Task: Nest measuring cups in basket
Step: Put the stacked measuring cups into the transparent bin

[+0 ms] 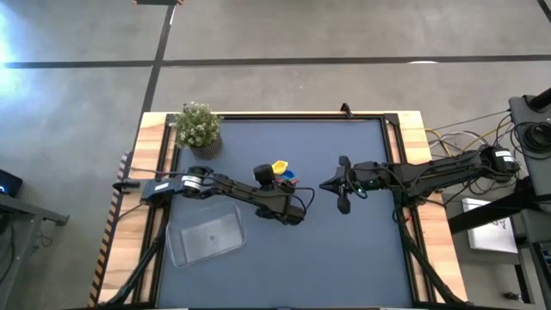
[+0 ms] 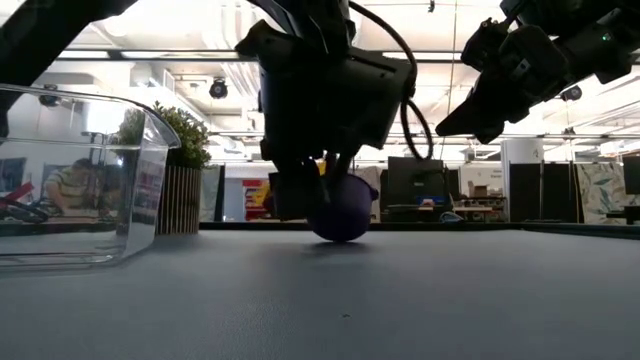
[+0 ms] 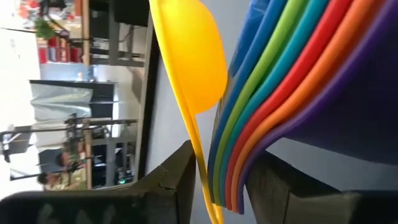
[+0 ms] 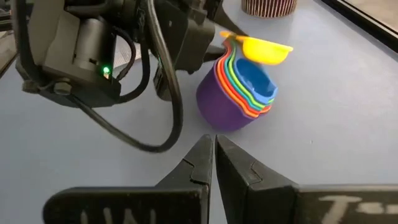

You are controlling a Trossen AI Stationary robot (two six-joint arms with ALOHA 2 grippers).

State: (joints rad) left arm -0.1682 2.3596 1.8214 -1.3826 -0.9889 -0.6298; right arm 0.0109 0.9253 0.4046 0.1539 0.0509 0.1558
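Straddling the stacked handles, our left gripper (image 4: 205, 46) has its jaws around the cups (image 4: 239, 87) at mid-table, right gripper (image 1: 342, 183) shut nearby. Light, stiff, slippery plastic; the yellow one sits loose. Basket (image 1: 204, 235) waits apart.

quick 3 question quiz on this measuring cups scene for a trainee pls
1. True or false: the nested measuring cups already sit inside the basket.
2. Which cup is outermost in the stack? A) yellow B) purple C) red
3. Fill in: the left gripper has its fingers either side of the cups' ______.

Key:
1. False; the stack is on the table, apart from the basket.
2. B
3. handles; the right gripper waits shut nearby.
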